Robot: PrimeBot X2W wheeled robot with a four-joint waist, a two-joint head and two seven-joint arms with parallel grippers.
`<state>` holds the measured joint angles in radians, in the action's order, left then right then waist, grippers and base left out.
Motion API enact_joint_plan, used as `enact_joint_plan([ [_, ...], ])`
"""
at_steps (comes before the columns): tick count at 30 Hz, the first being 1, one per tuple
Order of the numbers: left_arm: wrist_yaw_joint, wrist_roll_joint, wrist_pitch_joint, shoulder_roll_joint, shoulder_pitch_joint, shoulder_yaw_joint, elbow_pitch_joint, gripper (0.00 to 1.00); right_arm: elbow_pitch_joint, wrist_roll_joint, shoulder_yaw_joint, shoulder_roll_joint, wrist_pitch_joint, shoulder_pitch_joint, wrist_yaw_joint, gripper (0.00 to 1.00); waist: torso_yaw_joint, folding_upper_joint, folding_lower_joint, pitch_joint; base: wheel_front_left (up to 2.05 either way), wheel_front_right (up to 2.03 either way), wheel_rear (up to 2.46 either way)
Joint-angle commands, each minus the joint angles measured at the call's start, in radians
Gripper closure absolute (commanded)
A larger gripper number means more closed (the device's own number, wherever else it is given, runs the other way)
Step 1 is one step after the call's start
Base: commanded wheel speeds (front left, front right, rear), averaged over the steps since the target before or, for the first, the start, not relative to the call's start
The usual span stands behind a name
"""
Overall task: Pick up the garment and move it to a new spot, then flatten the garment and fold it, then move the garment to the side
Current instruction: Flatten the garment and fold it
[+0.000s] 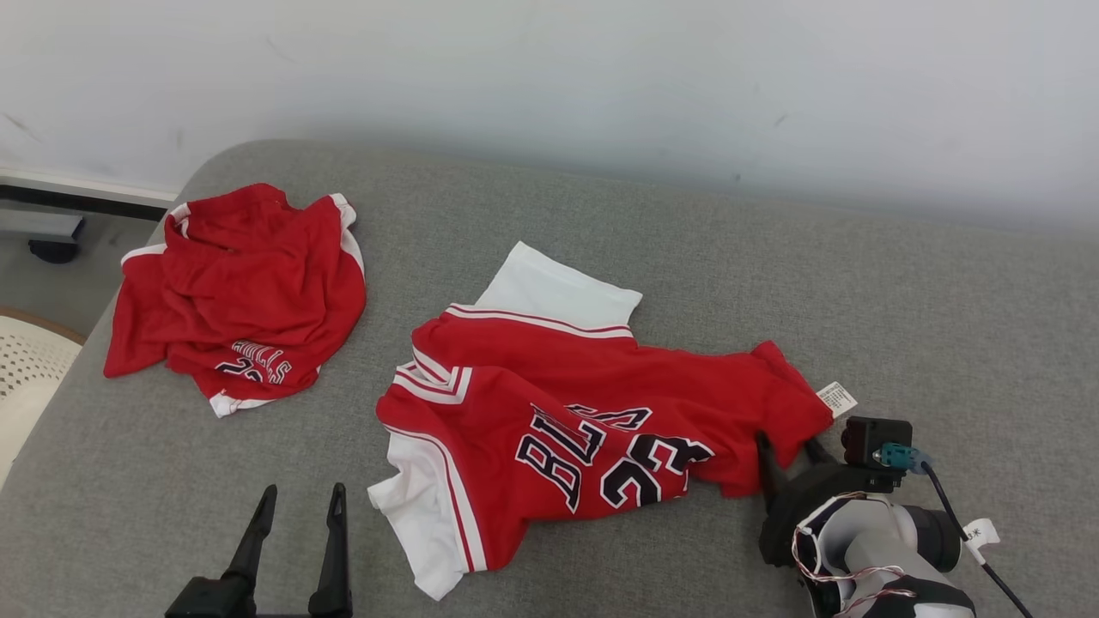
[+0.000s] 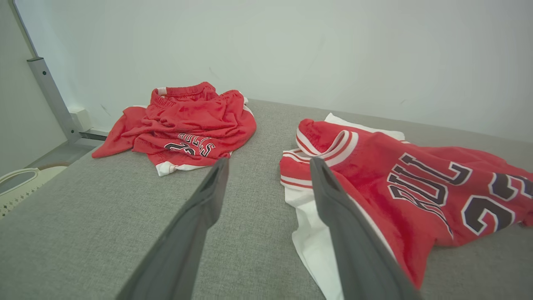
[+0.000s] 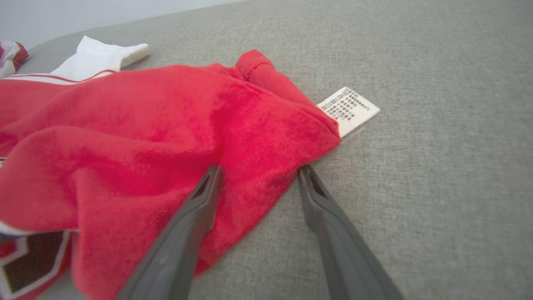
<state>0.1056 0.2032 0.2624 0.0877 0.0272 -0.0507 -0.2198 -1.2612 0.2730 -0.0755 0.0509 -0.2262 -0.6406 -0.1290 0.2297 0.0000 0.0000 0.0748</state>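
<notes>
R hand [image 1: 786, 446] [image 3: 260, 171]: released, fingers [image 3: 179, 241] spread wide, not clamped on anything. It sits low at the near-right of the worktop [image 1: 773, 275], w/ its tips right at the lower-right corner of the jersey [image 1: 558, 403]. In the R wrist view one finger lies over the red cloth and the other is over bare grey just beside the hem, so the corner's edge runs btw. them. A white care label [image 3: 349, 109] sticks out from that corner, flat on the grey just beyond the tips. Behind the hand are a pale forearm [image 1: 867, 536] w/ loose wires and a small dark camera box [image 1: 876, 438] w/ a teal plug.

L hand [image 1: 304, 493] [image 2: 270, 162]: also released, fingers apart and empty, at the near-left of the worktop, clear of both cloths. The jersey's white edge is near on its right, not touching.

Jersey: red w/ white trim and dark, white-edged letters and numerals. It lies crumpled mid-worktop, partly doubled over. A white panel pokes out on the far side, and another white strip runs along the near-left edge.

A second red garment [image 1: 240, 283] w/ similar lettering is bunched in a heap at the far-left corner, well apart from the jersey. The worktop is grey woven fabric w/ a rounded corner, and a pale wall [image 1: 601, 77] stands behind it. A pale perforated object [image 1: 26, 360] sits lower down, off the left edge.
</notes>
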Motion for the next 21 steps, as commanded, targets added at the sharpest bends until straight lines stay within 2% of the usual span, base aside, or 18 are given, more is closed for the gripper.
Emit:
enact_joint_plan([
  [1, 0.004, -0.012, 0.002, -0.005, 0.016, 0.004, -0.011, 0.00, -0.014, 0.023, -0.023, -0.001, 0.008, 0.004, -0.004, 1.00, 0.000, 0.0000, 0.0000, -0.007, 0.00, 0.00, 0.00],
  [5, 0.007, -0.018, 0.002, -0.006, 0.002, 0.014, -0.030, 0.00, 0.013, 0.071, -0.053, 0.001, -0.027, -0.005, -0.004, 1.00, -0.018, 0.0000, 0.0000, -0.026, 0.00, 0.00, 0.00],
  [10, 0.013, -0.025, 0.002, -0.006, -0.019, 0.027, -0.037, 0.00, 0.087, 0.050, -0.040, 0.018, -0.040, -0.001, -0.004, 1.00, -0.046, 0.0000, 0.0000, -0.044, 0.00, 0.00, 0.00],
  [15, 0.017, -0.029, 0.002, -0.010, -0.033, 0.039, -0.035, 0.00, 0.298, 0.010, -0.002, 0.048, -0.039, 0.093, -0.004, 1.00, -0.093, 0.0000, 0.0000, -0.061, 0.00, 0.00, 0.00],
  [21, 0.016, -0.035, 0.002, -0.015, -0.055, 0.050, -0.035, 0.00, 0.463, -0.030, 0.053, 0.079, -0.039, 0.232, -0.003, 1.00, -0.149, 0.0000, 0.0000, -0.080, 0.00, 0.00, 0.00],
])
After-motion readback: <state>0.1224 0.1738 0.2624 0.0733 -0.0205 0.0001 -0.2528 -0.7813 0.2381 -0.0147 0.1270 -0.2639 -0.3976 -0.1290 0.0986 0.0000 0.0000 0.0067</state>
